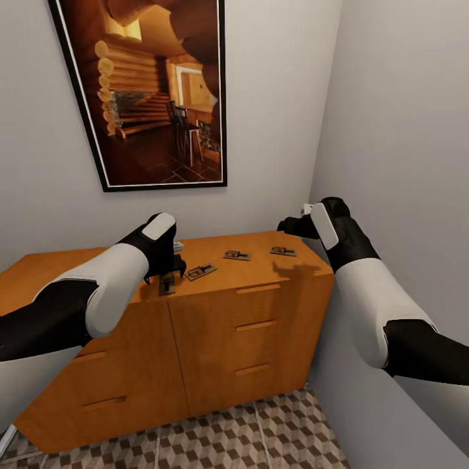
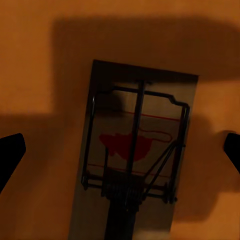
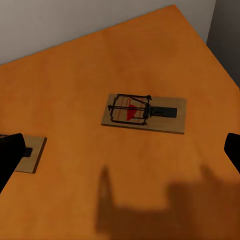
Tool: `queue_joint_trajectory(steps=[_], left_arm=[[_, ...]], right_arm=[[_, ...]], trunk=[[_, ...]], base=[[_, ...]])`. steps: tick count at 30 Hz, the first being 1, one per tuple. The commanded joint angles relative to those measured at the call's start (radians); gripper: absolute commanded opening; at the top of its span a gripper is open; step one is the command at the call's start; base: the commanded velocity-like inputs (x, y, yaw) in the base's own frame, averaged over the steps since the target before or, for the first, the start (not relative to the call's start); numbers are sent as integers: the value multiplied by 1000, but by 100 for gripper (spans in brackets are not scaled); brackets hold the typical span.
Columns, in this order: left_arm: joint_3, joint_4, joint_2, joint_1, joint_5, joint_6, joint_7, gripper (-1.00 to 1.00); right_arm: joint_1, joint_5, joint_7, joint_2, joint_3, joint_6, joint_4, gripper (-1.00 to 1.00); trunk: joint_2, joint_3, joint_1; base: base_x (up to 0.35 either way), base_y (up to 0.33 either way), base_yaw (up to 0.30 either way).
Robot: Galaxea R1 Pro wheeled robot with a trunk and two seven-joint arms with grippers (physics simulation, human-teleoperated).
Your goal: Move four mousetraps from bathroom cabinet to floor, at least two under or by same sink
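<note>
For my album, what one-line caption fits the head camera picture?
Two robot arms reach over an orange cabinet in a corner, the left gripper poised over one of four mousetraps.

No legible text, labels or numbers anywhere.
</note>
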Motion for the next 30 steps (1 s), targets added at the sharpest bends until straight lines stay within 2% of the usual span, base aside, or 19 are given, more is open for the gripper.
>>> queue_joint_trajectory(steps=[1, 3, 9, 30], left_arm=[[-3, 0, 0, 1, 4, 11, 8, 100], [-3, 0, 0, 1, 4, 11, 8, 100], [-3, 0, 0, 1, 4, 11, 8, 100], [-3, -1, 0, 1, 3, 11, 8, 100]], right_arm=[[-1, -10, -9, 0, 0, 2, -1, 100], [-1, -10, -10, 0, 0, 2, -1, 100], [-1, -9, -10, 0, 0, 2, -1, 100], [-1, -9, -10, 0, 0, 2, -1, 100]], trunk=[[0, -1, 0], [0, -1, 0], [-42, -20, 23], [-42, -20, 23]], base=[[0, 0, 0], [0, 0, 0], [0, 0, 0], [0, 0, 0]])
